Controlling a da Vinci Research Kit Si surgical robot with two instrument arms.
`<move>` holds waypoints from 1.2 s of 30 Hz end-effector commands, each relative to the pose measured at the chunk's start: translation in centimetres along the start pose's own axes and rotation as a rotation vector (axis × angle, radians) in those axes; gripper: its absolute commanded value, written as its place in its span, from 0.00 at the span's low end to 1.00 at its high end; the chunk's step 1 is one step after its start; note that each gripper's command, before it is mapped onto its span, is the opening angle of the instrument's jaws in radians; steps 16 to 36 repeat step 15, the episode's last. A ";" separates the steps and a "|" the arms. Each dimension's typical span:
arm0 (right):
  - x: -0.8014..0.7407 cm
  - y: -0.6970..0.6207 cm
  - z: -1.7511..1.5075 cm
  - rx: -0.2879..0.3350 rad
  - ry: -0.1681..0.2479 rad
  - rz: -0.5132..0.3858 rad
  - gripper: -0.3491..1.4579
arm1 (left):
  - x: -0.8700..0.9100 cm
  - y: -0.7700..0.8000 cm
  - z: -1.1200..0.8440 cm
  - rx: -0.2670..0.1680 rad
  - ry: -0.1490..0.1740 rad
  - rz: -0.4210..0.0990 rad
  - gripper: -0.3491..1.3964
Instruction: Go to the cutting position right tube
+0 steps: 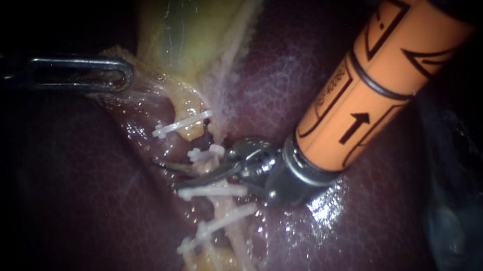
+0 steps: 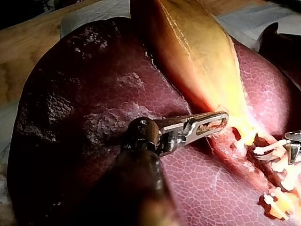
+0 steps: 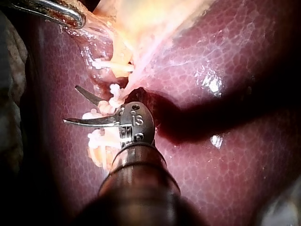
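Observation:
The yellow gallbladder lies on the dark red liver. From its neck a pale tube runs down, crossed by several white clips. My right instrument, on an orange shaft, has two curved blades that stand open. They straddle the tube between the second clip and the third clip. The right wrist view shows the same open blades beside the clips. My left instrument is shut on tissue at the gallbladder's neck and holds it off to the side, as the left wrist view also shows.
A fourth clip sits lower on the tube, with yellow fatty tissue below it. Wet liver surface lies under the right shaft. In the left wrist view, a wooden bench shows beyond the liver.

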State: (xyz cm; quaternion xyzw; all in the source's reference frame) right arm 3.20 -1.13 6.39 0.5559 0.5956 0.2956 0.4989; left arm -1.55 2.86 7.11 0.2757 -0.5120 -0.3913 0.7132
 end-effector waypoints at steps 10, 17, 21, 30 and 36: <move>-0.01 0.00 -0.01 0.001 -0.003 0.002 0.96 | -0.01 0.00 -0.01 0.001 0.000 0.000 0.00; -0.01 0.00 -0.01 0.001 -0.003 0.002 0.96 | -0.01 0.00 0.00 0.001 0.000 0.000 0.00; -0.01 0.00 -0.01 0.001 -0.003 0.002 0.96 | -0.01 0.00 0.00 0.001 0.000 0.000 0.00; -0.01 0.00 -0.01 0.001 -0.003 0.002 0.96 | -0.01 0.00 0.00 0.001 0.000 0.000 0.00; -0.01 0.00 -0.01 0.001 -0.003 0.002 0.96 | -0.01 0.00 0.00 0.001 0.000 0.000 0.00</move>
